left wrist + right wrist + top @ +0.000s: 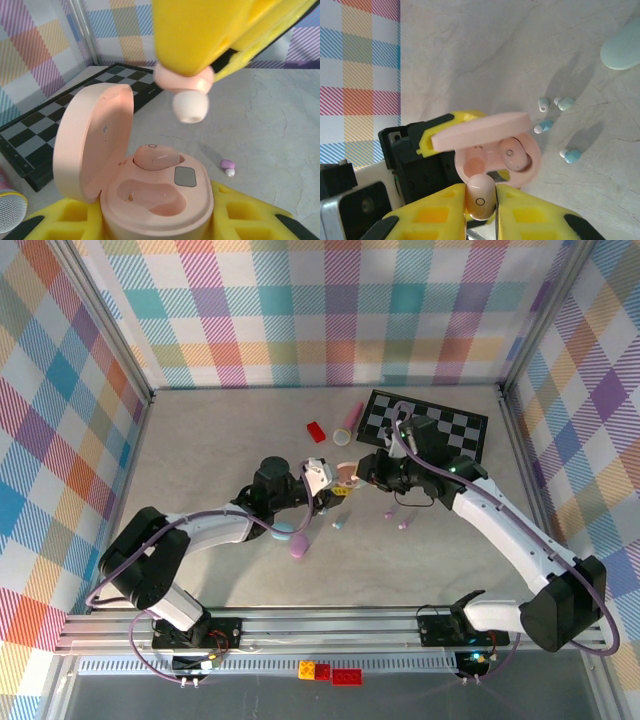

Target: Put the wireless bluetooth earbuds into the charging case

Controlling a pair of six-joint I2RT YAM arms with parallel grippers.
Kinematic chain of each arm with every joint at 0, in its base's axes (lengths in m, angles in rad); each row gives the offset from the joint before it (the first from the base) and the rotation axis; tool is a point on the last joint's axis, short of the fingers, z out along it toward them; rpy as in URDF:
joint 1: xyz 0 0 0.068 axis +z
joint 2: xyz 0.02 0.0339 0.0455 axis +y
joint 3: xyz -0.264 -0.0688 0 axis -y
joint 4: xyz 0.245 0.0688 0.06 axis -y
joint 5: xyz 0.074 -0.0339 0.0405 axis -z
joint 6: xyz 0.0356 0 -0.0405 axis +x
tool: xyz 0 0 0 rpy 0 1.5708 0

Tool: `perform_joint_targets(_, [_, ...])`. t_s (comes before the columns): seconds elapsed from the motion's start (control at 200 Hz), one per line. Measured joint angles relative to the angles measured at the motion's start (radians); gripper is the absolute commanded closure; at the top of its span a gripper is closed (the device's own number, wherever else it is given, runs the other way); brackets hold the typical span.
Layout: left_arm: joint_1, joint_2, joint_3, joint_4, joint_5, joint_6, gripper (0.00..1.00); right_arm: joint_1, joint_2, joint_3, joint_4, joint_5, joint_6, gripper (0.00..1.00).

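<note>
Wireless bluetooth earbud point(189, 100) pinched in right gripper point(480, 206), charging case point(197, 199) clamped in left gripper point(155, 222): w/ tilt we miss its 1 empty slot point(150, 194).

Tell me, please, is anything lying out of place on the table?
Yes: several tiny teal and whitish earbuds lie scattered on the table, outside the mint case nearby. A purple earbud lies loose too.

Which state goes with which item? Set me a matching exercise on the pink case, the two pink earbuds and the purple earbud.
Items:
1. pink charging case
2. white-tipped pink earbud
3. other pink earbud
4. purple earbud

States:
A. lying on the table
B. seated in the case
C. pinched in the right gripper
D. lid open, held by the left gripper

Pairs: 1-D, 2-C, 3-B, 4-A
</note>
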State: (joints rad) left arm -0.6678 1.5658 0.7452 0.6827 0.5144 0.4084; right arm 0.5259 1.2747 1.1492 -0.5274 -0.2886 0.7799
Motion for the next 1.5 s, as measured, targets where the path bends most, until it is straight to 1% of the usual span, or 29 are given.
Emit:
perform_joint_targets(0.17, [-0.029, 0.03, 0.01, 0.0, 0.0, 0.0, 0.68, 0.011, 0.013, 0.0, 0.0, 0.001, -0.004, 0.81])
perform_joint_targets(0.33, [-0.038, 0.032, 0.01, 0.004, -0.003, -0.008, 0.68, 0.025, 0.014, 0.0, 0.002, 0.001, -0.004, 0.81])
perform_joint_targets(0.66, [-0.039, 0.032, 0.01, 0.019, -0.011, -0.045, 0.68, 0.031, 0.028, -0.016, 0.003, 0.005, -0.008, 0.8])
perform_joint_targets(1.09, [-0.04, 0.032, 0.01, 0.025, -0.018, -0.048, 0.68, 0.043, 0.073, -0.018, 0.018, 0.004, -0.011, 0.8])
perform_joint_targets(1.14, [-0.04, 0.032, 0.01, 0.024, -0.019, -0.048, 0.68, 0.044, 0.075, -0.018, 0.018, 0.004, -0.011, 0.78])
perform_joint_targets(1.205, [-0.04, 0.032, 0.01, 0.024, -0.019, -0.048, 0.68, 0.044, 0.075, -0.018, 0.018, 0.004, -0.012, 0.71])
perform_joint_targets(1.255, [-0.04, 0.032, 0.01, 0.024, -0.018, -0.048, 0.68, 0.045, 0.075, -0.018, 0.018, 0.002, -0.015, 0.69])
perform_joint_targets(1.5, [-0.04, 0.032, 0.005, 0.048, -0.018, -0.066, 0.68, 0.052, 0.051, -0.018, 0.005, 0.016, -0.034, 0.62])
